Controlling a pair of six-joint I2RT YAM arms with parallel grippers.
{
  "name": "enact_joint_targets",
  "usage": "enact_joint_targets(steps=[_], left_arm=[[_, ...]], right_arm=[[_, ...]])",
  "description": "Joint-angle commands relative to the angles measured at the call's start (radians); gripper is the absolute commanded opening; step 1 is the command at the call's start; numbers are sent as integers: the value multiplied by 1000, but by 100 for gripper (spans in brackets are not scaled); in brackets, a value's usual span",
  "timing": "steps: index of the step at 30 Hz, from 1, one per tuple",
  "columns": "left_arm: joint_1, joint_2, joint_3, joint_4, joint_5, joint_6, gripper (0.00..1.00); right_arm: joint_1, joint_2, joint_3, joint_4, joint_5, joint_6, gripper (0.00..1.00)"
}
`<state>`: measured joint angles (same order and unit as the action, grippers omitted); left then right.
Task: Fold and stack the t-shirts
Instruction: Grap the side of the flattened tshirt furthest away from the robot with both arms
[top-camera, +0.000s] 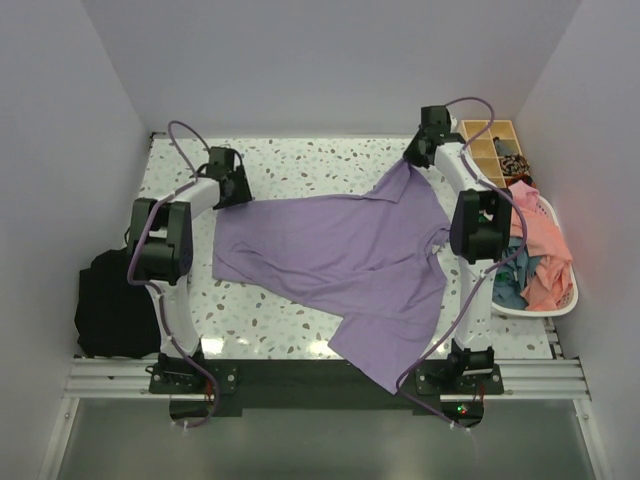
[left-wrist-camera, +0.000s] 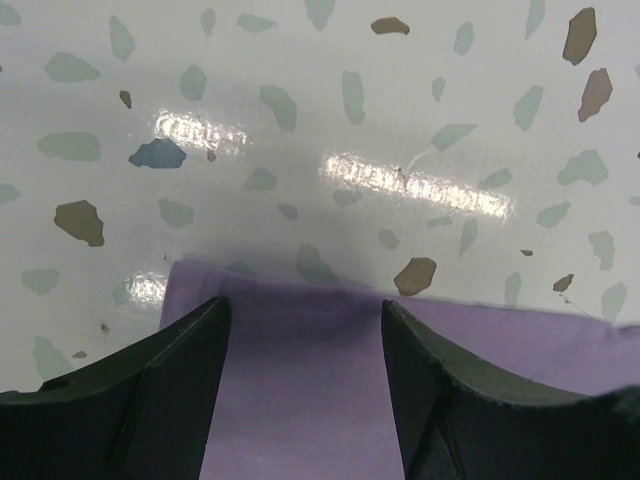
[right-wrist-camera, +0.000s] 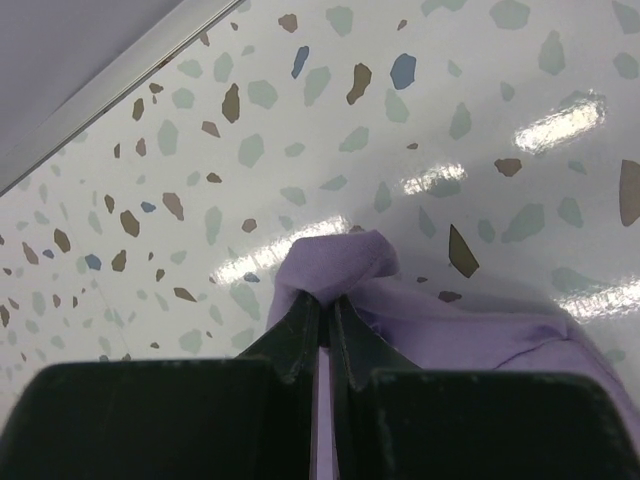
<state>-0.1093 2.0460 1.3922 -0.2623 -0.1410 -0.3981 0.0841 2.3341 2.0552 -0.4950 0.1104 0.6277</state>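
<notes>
A lavender-purple t-shirt (top-camera: 350, 260) lies spread across the speckled table, one part hanging over the near edge. My left gripper (top-camera: 238, 192) is open at the shirt's far left corner; in the left wrist view the purple cloth (left-wrist-camera: 310, 390) lies flat between the two fingers (left-wrist-camera: 170, 380). My right gripper (top-camera: 412, 155) is shut on the shirt's far right corner, with a bunched fold of purple cloth (right-wrist-camera: 340, 265) pinched at the fingertips (right-wrist-camera: 305, 325). Salmon-pink and teal shirts (top-camera: 535, 255) lie heaped in a basket at the right.
A white basket (top-camera: 560, 305) stands at the table's right edge. A wooden compartment tray (top-camera: 495, 150) sits at the far right corner. A black fabric bundle (top-camera: 110, 300) lies left of the left arm. Walls close in on three sides.
</notes>
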Motion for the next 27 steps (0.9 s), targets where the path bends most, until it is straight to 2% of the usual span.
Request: enact_joint_targets(steps=[1,7,9,12,16,19,22,23,26,27], left_arm=[[16,-15,42,24,-71,35,67],[20,-41,1,18,-144,18,69],[31,-44,-21,58,-126,24,70],[42,6,30,5,-121,16,70],[43,58,47,18,-85,19,69],[45,86,54,35,-65,34,65],[49,118,83,28,-23,47,40],[49,121,88,26,-10,48,21],[51,118,85,29,24,51,4],[51,108,82,26,29,53,3]], right_arm=[[-4,-5,40,1,-55,-6,0],[-4,10,42,0,-89,-6,0],[-3,8,42,-2,-89,-6,0],[-3,7,40,-2,-89,-13,0],[-4,7,45,-7,-91,-23,0],[-4,5,45,-11,-87,-31,0],[-4,5,43,-16,-81,-36,0],[-4,5,43,-17,-81,-36,0],[-4,2,42,-24,-77,-39,0],[-4,1,42,-24,-75,-42,0]])
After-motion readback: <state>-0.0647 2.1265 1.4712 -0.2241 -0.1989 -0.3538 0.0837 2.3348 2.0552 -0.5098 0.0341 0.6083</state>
